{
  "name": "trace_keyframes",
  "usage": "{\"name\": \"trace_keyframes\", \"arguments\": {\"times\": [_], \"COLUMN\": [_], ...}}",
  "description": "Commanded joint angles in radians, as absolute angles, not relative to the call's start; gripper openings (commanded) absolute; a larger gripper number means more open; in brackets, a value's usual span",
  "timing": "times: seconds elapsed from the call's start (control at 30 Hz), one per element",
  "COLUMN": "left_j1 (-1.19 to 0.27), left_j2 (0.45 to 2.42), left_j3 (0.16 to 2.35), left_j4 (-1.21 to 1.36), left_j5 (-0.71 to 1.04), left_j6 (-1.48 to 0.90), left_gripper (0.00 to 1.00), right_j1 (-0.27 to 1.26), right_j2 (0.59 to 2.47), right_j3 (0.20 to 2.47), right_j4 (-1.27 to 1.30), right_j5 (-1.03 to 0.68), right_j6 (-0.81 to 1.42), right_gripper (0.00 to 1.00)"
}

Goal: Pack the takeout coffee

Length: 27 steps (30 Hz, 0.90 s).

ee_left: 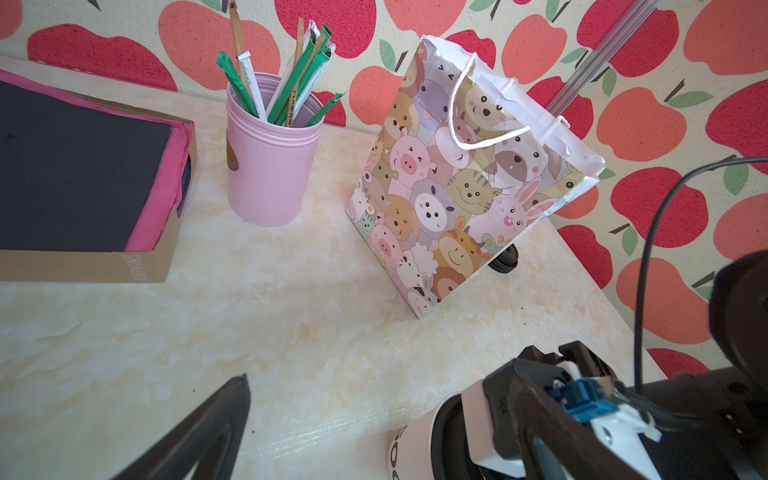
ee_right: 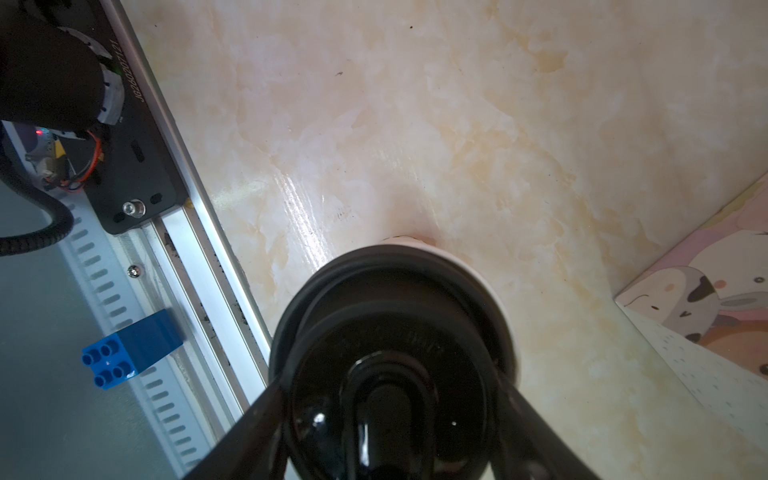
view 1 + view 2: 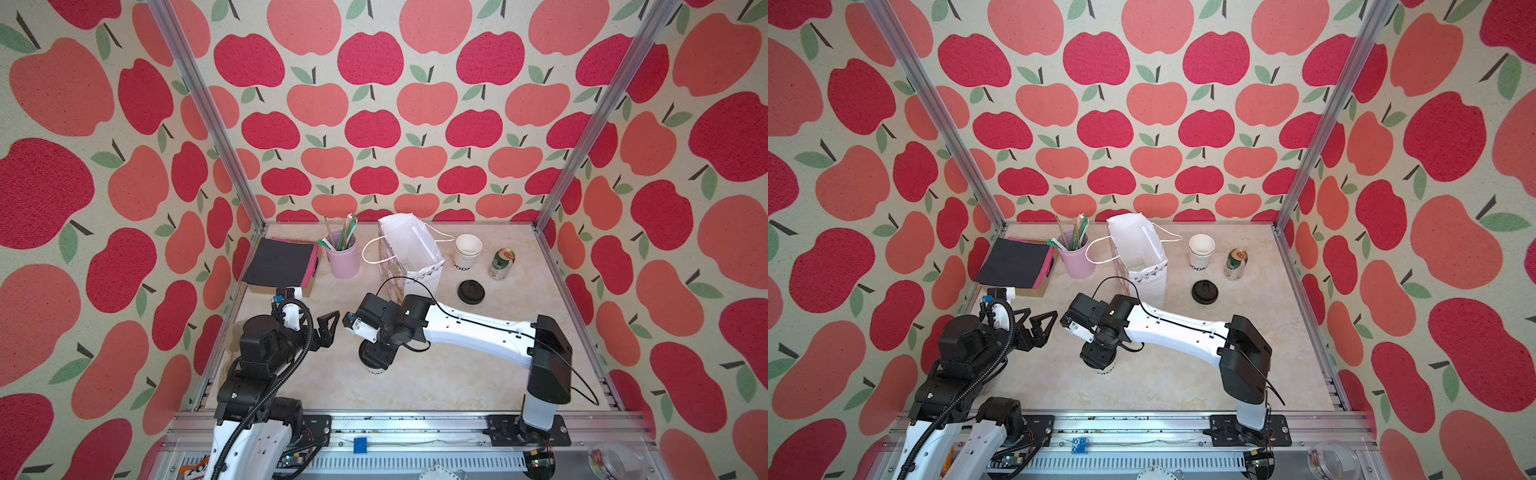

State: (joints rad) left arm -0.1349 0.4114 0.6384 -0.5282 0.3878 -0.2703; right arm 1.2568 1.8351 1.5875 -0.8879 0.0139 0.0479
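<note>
Overhead, apple-print walls (image 3: 374,124) box a marbled cream tabletop (image 3: 436,374) — right fingers (image 2: 245,428) clasp the takeout coffee (image 2: 390,332), left fingers (image 1: 237,395) splayed wide.

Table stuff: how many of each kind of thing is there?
Lidded coffee cup: 1
Stack of empty cups: 1
Loose black lid: 1
Green can: 1
Animal bag: 1
Pink straw pot: 1
Napkin box: 1
Total: 7
</note>
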Motion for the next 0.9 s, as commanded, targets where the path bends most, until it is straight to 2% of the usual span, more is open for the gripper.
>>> {"name": "trace_keyframes", "arguments": {"times": [0.0,0.87], "left_j1": [-0.129,-0.129], "left_j2": [0.405,0.407], "left_j3": [0.646,0.644], "left_j4": [-0.535,-0.534], "left_j5": [0.384,0.384], "left_j6": [-0.267,-0.268], "left_gripper": [0.99,0.99], "right_j1": [1.262,1.267], "right_j2": [1.896,1.945], "right_j3": [1.537,1.44], "right_j4": [-0.964,-1.007], "right_j5": [0.025,0.096], "right_j6": [0.053,0.092], "right_gripper": [0.62,0.59]}}
